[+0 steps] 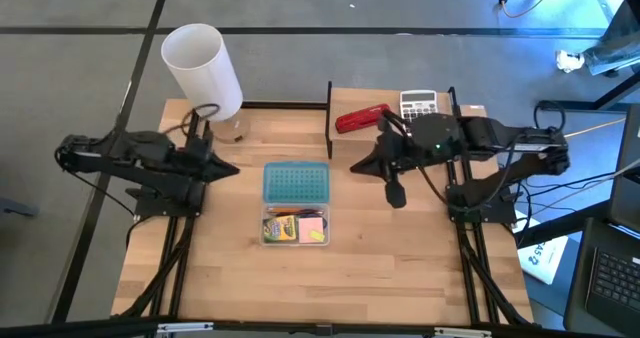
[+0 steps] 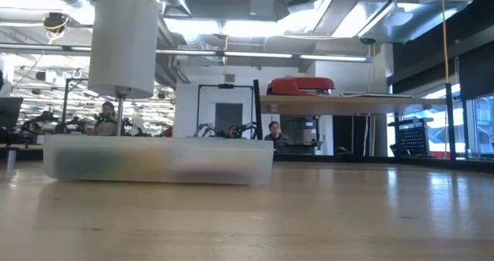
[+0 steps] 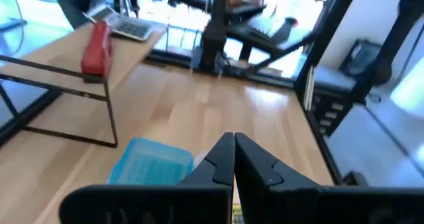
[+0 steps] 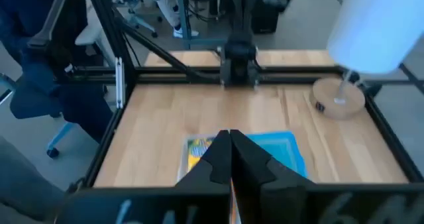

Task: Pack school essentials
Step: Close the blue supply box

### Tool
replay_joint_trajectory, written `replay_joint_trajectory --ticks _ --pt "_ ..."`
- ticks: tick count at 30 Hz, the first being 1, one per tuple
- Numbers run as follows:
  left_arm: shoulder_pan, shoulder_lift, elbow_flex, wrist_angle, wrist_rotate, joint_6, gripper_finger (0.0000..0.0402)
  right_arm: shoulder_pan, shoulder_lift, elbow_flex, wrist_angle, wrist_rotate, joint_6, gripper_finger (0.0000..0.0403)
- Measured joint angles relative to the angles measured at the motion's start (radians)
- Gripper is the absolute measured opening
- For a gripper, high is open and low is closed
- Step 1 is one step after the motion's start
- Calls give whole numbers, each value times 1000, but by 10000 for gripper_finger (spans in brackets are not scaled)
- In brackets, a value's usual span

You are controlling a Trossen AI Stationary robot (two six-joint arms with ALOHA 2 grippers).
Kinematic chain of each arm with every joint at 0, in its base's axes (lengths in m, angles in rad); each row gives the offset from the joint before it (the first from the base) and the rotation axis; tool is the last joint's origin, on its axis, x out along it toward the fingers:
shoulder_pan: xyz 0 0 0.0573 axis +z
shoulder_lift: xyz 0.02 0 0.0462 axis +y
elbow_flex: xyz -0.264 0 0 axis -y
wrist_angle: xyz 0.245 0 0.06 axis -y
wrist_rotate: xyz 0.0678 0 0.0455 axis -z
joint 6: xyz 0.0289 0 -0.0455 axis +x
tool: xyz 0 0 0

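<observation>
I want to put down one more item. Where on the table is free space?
Bare wood lies along the table's near edge, below the clear box. Another free patch sits between the blue lid and the lamp base. The raised shelf is crowded with the red stapler and calculator.

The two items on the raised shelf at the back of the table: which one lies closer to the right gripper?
The red stapler. It lies just behind the right gripper, which is shut, while the grey calculator sits farther toward the shelf's right end.

Case blurred in low view; contents too small.
</observation>
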Motion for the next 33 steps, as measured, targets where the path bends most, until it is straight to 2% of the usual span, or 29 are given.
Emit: replay_joint_trajectory --ticks 4,10,16,19,25,33 --pt "0 -13 -31 -47 -36 -64 0 -3 -67 -131 42 7 76 2" --pt "1 16 -115 -86 -49 -334 0 -18 -80 -313 130 56 277 2" --pt "36 103 -195 -86 -63 -569 0 -74 -65 -512 290 55 510 2" --pt "64 171 -208 -86 -64 -644 0 -103 -53 -582 295 60 591 2" --pt "120 324 -209 -125 -67 -751 0 -124 38 -651 330 62 680 2" --pt "180 486 -209 -157 -65 -837 0 -143 192 -651 343 94 769 1"
